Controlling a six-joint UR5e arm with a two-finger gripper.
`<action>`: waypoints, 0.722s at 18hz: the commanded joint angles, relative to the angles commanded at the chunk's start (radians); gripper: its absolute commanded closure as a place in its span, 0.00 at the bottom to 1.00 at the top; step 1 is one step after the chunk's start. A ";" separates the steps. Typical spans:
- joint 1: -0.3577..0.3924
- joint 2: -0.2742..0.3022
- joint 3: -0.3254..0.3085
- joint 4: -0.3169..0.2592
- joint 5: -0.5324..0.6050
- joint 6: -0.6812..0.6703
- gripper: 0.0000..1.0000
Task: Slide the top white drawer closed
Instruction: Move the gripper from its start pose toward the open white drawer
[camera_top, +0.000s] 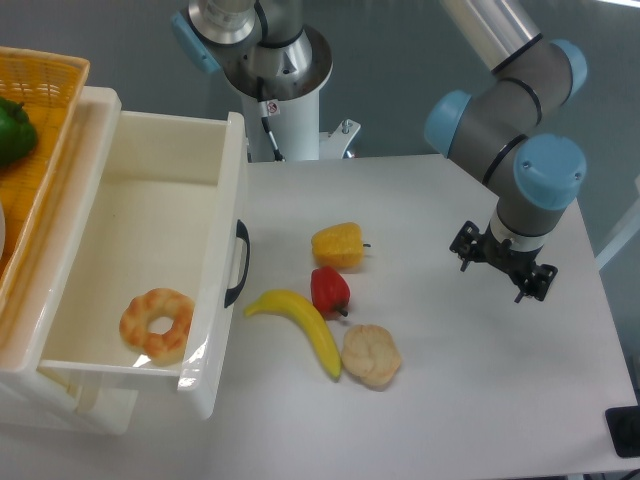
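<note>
The top white drawer (226, 190) stands pulled far out toward the table's middle, its inside showing. Its black curved handle (238, 262) faces right. A ring-shaped pastry toy (157, 323) lies on the drawer floor near the front corner. My gripper (503, 263) hangs over the right side of the table, well to the right of the handle and touching nothing. I see it from above, and the fingers show past the wrist and black mount, the jaws standing open.
Between drawer and gripper lie a yellow pepper (338, 245), a red pepper (329, 290), a banana (301, 322) and a bread roll (371, 355). An orange wicker basket (45, 90) holding a green pepper (14, 128) sits atop the cabinet at left.
</note>
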 joint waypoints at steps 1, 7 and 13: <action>0.000 -0.002 0.000 0.006 0.000 -0.002 0.00; -0.012 -0.018 -0.008 0.060 -0.002 -0.012 0.00; -0.014 -0.011 -0.032 0.077 -0.135 -0.110 0.00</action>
